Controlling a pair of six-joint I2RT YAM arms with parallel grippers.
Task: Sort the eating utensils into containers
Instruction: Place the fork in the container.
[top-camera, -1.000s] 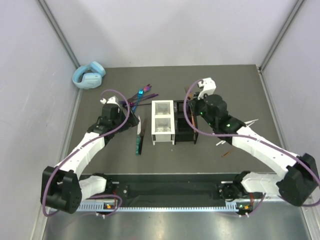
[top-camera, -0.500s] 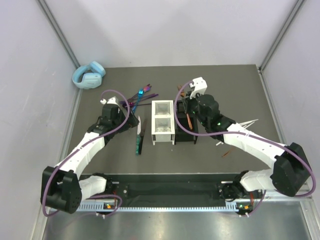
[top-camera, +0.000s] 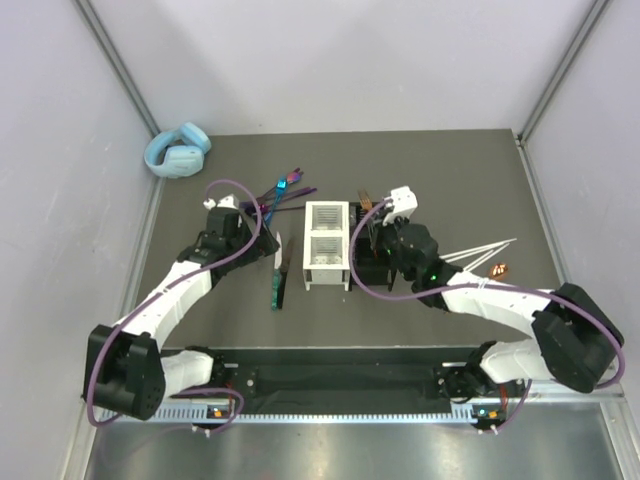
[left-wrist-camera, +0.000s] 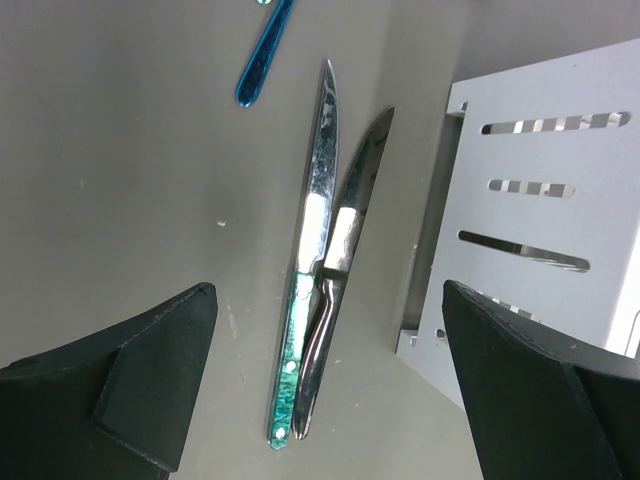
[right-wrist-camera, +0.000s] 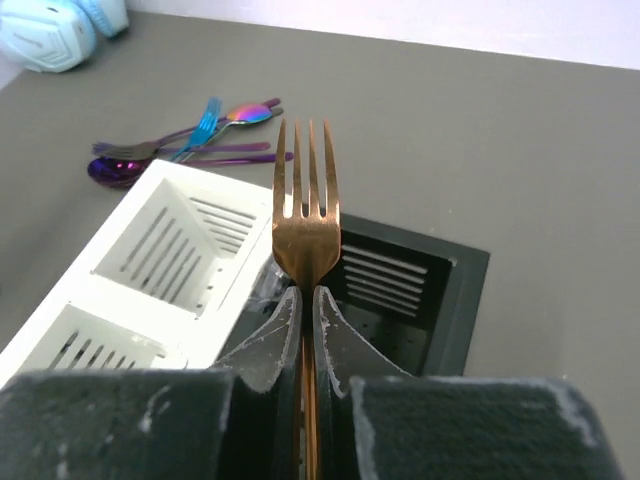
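Copper fork pinched over black caddy, sliver overhead

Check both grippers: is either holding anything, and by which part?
The right gripper holds a copper fork clamped at the neck, just below its head, tines pointing away. The left gripper is open and holds nothing.
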